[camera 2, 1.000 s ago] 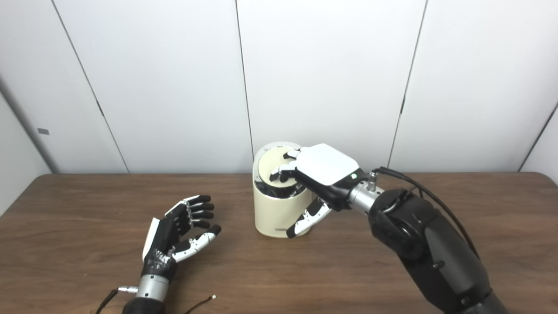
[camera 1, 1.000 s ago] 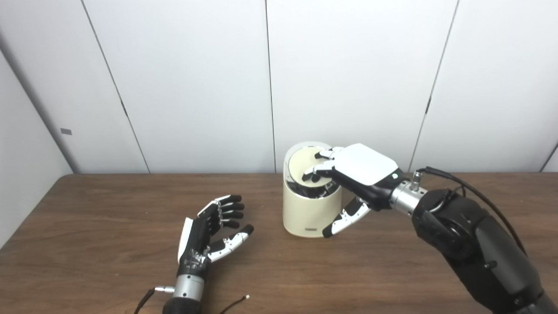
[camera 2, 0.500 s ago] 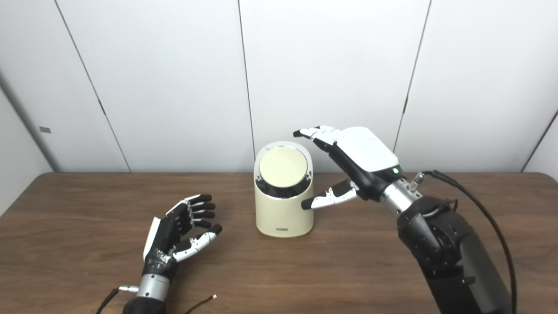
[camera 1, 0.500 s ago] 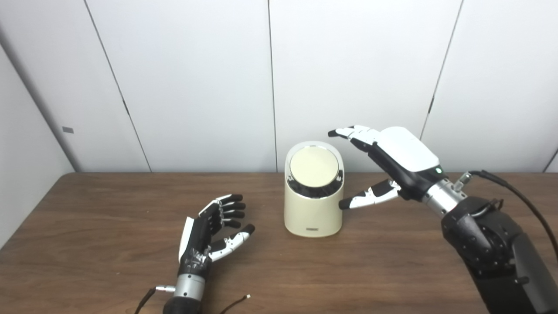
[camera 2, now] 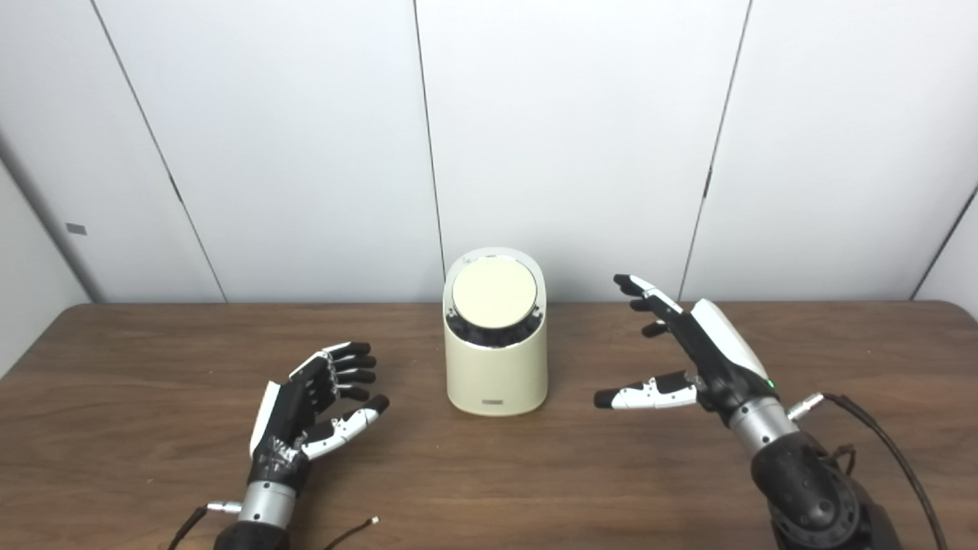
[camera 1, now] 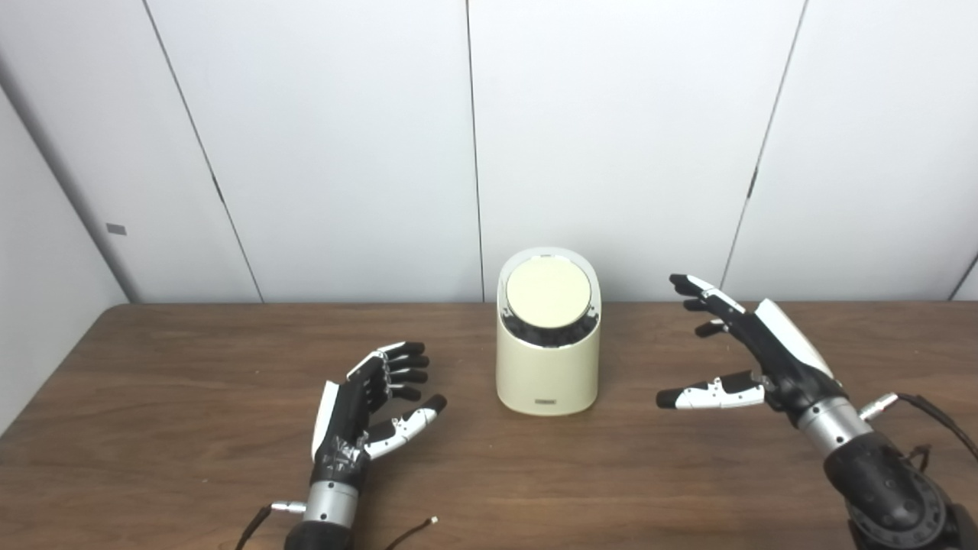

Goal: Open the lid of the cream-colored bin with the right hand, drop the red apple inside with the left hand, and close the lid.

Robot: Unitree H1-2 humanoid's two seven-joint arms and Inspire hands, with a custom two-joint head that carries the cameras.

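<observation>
The cream-colored bin [camera 1: 547,367] stands upright at the middle back of the wooden table [camera 1: 191,359]. Its round lid [camera 1: 548,290] lies shut in the top ring. No red apple is in view. My right hand [camera 1: 745,355] is open and empty, held to the right of the bin and apart from it, fingers spread toward it. My left hand [camera 1: 374,405] is open and empty, resting low over the table to the left of the bin, palm turned inward.
White wall panels [camera 1: 611,137] rise right behind the table's far edge. Thin cables [camera 1: 409,531] lie near my left wrist at the front edge. A black cable [camera 2: 879,435] trails from my right wrist.
My right hand has moved off the lid, pulled back to the right and is now beside the bin. The lid has gone from pressed in to shut. My left hand has not moved.
</observation>
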